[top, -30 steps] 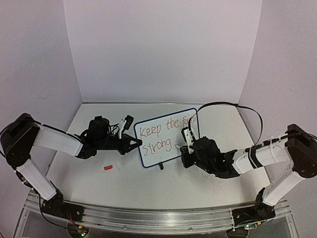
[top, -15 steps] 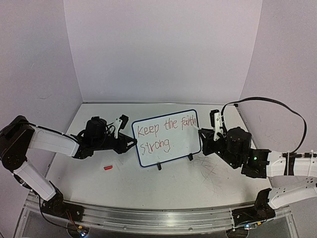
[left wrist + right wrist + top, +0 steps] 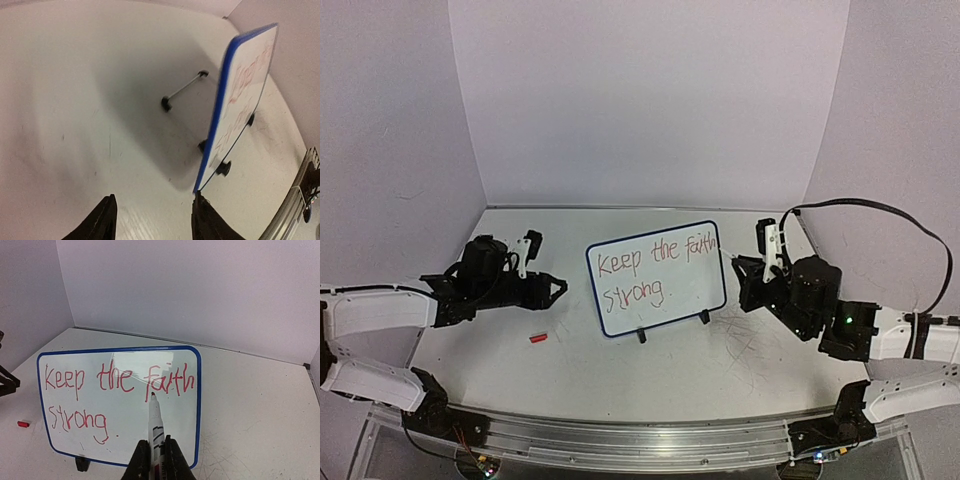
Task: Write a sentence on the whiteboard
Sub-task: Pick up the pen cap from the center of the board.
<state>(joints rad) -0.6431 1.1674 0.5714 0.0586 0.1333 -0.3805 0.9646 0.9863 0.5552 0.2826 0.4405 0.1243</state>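
Currently seeing whiteboard (image 3: 692, 292) standing propped mid-counter (image 3: 720, 370) on clip feet (image 3: 641, 337), sentence (image 3: 62, 379) showing in red. Judging it light, stiff, tippy, slick-faced; suggesting gripping the blue rim at a side edge, avoiding the ink. Reading right gripper (image 3: 152, 456) jaws as pinching marker (image 3: 155, 422), left gripper (image 3: 152, 220) jaws as gaping wide, empty.

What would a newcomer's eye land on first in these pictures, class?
A small white board with a blue rim stands at the table's centre, bearing a red handwritten sentence, "Keep the faith strong." To its right, the right tool grips a white marker pen aimed at the board.
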